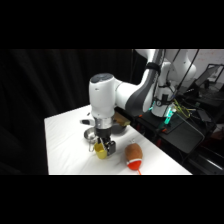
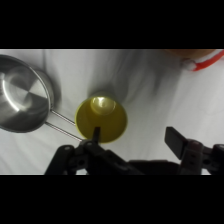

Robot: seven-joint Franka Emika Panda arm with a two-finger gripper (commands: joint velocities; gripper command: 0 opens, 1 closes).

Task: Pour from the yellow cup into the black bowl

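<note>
From my side camera I see the arm reaching down from the upper right, with the gripper [image 1: 103,145] low over the front of the white bench [image 1: 62,145], right at the yellow cup [image 1: 101,150]. The cup stands on the bench near the front edge, between a silver metal bowl [image 1: 90,134] just behind it on the left and an orange-and-red rounded object [image 1: 133,155] lying near it on the right. The black bowl [image 1: 120,128] sits farther back, mostly hidden behind the wrist, so I only catch a dark rim of it. On my wrist camera I look straight down into the yellow cup [image 2: 101,119]; its opening faces the lens, so it is upright. One of the fingers [image 2: 96,134] reaches over the cup's near rim, while the other stands well off to the right, clear of the cup. So the fingers are apart and not clamped on anything. The metal bowl [image 2: 22,100] fills the upper left of that view, and its thin wire handle [image 2: 62,124] runs down toward the cup's left side. The orange-and-red object [image 2: 202,59] just peeks in at the top right corner.
</note>
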